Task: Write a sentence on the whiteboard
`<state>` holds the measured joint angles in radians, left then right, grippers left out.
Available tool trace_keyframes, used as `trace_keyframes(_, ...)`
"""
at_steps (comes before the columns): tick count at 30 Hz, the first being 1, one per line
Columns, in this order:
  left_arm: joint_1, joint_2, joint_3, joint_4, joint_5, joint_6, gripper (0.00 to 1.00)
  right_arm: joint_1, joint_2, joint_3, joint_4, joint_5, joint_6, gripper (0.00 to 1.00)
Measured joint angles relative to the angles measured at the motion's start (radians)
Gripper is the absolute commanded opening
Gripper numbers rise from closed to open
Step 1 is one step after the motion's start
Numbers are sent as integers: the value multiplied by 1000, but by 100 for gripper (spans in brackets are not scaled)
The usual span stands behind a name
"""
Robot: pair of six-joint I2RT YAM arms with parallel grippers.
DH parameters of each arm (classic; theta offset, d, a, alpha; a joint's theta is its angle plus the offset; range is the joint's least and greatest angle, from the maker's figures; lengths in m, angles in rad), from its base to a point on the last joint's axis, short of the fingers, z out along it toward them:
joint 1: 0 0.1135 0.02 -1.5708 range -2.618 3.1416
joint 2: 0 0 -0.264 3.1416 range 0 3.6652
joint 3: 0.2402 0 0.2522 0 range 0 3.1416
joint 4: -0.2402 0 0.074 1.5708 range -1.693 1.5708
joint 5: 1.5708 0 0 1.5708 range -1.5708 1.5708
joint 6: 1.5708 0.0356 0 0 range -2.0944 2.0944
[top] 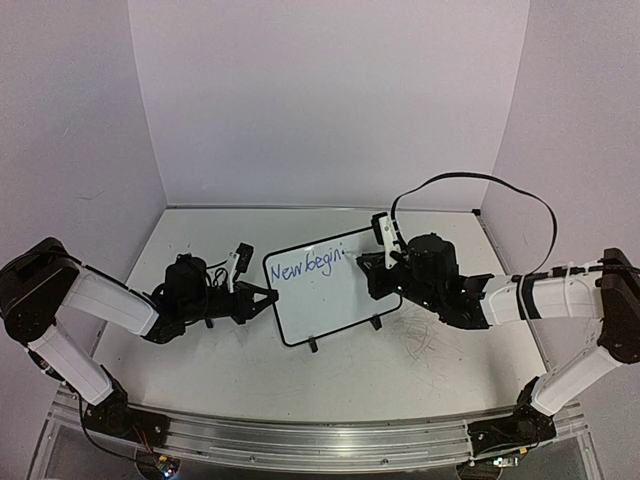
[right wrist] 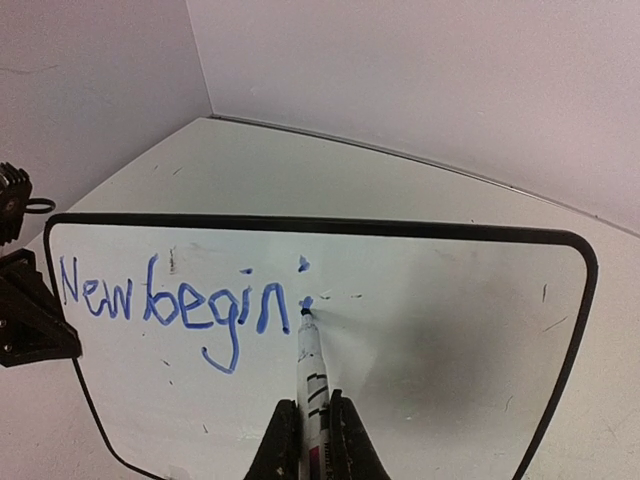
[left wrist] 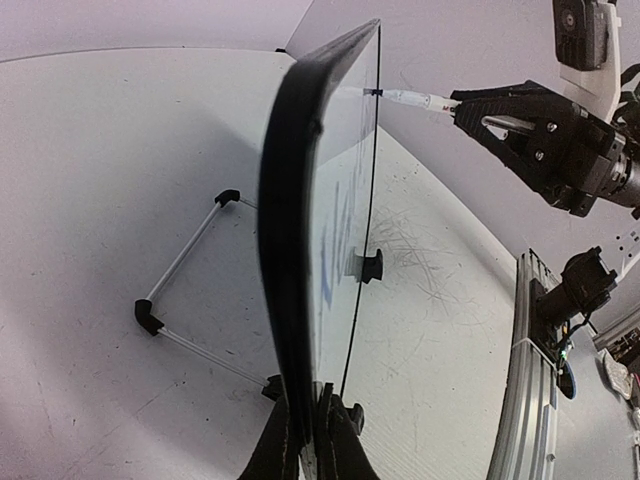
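So: sentence half written, pen on the board

The whiteboard (top: 340, 305) stands propped on its wire stand (left wrist: 185, 250). The left gripper (top: 265, 297) pinches its left edge, I'd say to brace it against pen pressure. The right gripper (right wrist: 310, 440) is clamped on a slim white marker (right wrist: 308, 370), tip touching the glossy face just right of the blue sentence (right wrist: 170, 300), which so far reads "New begin". The frame is thin, black and round-cornered.

Top ext cam: high at 6 o'clock, faces 12 o'clock, far. L wrist cam: close, whiteboard (left wrist: 292, 200) edge-on. R wrist cam: close, face-on. Shared by all: whiteboard.
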<state>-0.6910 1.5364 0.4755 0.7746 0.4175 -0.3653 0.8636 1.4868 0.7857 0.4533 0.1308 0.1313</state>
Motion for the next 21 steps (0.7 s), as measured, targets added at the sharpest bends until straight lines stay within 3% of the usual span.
trace_keyframes(21,0,-1,0,0,2,1,0,2,-35,-16,-5,-5,0,0)
